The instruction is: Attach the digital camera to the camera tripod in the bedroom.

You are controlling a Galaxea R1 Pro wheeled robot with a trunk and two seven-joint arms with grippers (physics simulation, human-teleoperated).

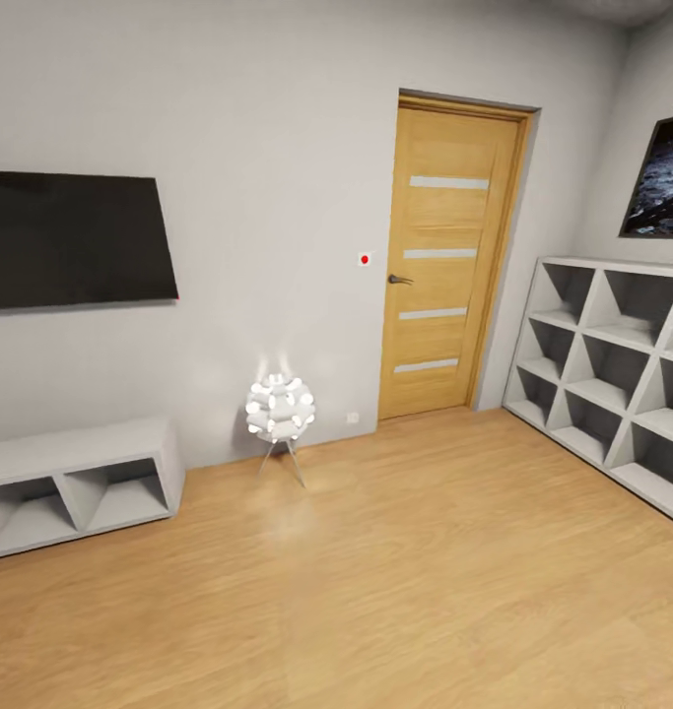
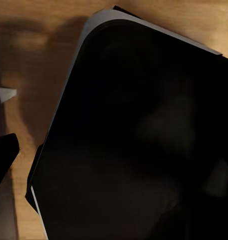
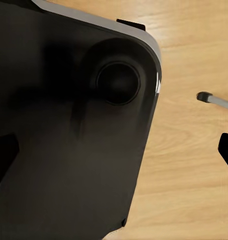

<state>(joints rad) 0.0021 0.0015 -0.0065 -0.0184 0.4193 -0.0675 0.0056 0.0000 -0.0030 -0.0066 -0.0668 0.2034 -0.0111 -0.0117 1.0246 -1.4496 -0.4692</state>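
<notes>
Claw state on either arm cannot be told — both wrist views look down past the robot's dark base (image 3: 68,150) to the plank floor (image 1: 425,591), arms seemingly tucked for driving. Ahead stand the door (image 1: 449,256), the cube shelves (image 1: 612,374) and a lamp (image 1: 279,407) — the camera lies somewhere outside these pictures, and of the tripod only a leg shows, at the right edge of the right wrist view.

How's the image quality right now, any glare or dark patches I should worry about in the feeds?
Head view: evenly lit and sharp; the floor lamp blooms white, its glow spilling on the wall and floor; straight edges lean from wide-angle distortion. Left wrist view: soft and dim, a big black body close to the lens, heavy shadow on the wood. Right wrist view: the same dark bulk, brighter floor beside it.
</notes>
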